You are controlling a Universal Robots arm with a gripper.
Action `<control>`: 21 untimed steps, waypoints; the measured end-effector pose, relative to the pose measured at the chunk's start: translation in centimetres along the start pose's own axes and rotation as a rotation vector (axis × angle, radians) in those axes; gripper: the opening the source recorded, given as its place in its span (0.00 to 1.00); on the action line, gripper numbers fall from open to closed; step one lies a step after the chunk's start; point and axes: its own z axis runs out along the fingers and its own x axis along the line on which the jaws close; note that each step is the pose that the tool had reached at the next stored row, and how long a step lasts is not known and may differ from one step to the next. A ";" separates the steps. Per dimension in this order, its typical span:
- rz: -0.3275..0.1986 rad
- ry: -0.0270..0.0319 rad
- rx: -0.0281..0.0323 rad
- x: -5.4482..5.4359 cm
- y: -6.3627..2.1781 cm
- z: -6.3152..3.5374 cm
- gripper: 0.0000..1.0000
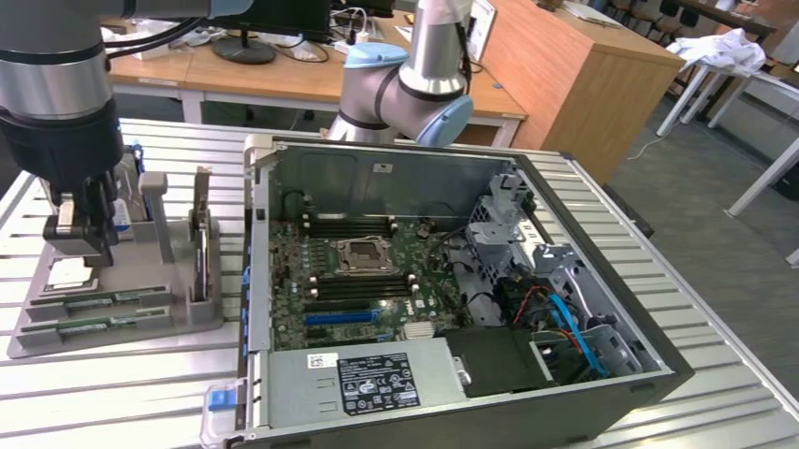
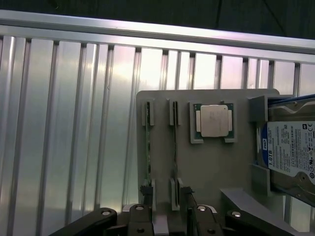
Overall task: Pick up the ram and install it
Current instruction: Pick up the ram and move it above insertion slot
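Two ram sticks stand on edge in slots of a grey holder plate (image 1: 187, 313) at the exterior view's left: one ram (image 1: 97, 300) and a second ram (image 1: 90, 325) beside it. In the wrist view they appear as thin green edges, the ram (image 2: 174, 152) and its neighbour (image 2: 147, 147), on the holder plate (image 2: 211, 172). My gripper (image 1: 78, 234) hangs above the holder and is open with nothing between its fingers. In the wrist view the gripper (image 2: 166, 196) straddles the line of one ram, well above it.
A square silver CPU (image 2: 214, 120) and a blue-labelled hard drive (image 2: 290, 152) also sit in the holder. The open computer case (image 1: 649, 374) fills the middle of the slatted metal table (image 1: 112, 393), with its motherboard (image 1: 362, 271) exposed. Desks stand behind.
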 end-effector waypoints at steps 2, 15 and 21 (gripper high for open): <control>0.000 0.0000 -0.0001 0.0 0.07 0.11 0.36; 0.000 0.0000 -0.0001 0.4 0.17 0.87 0.36; 0.000 0.0001 -0.0001 0.5 0.18 1.31 0.36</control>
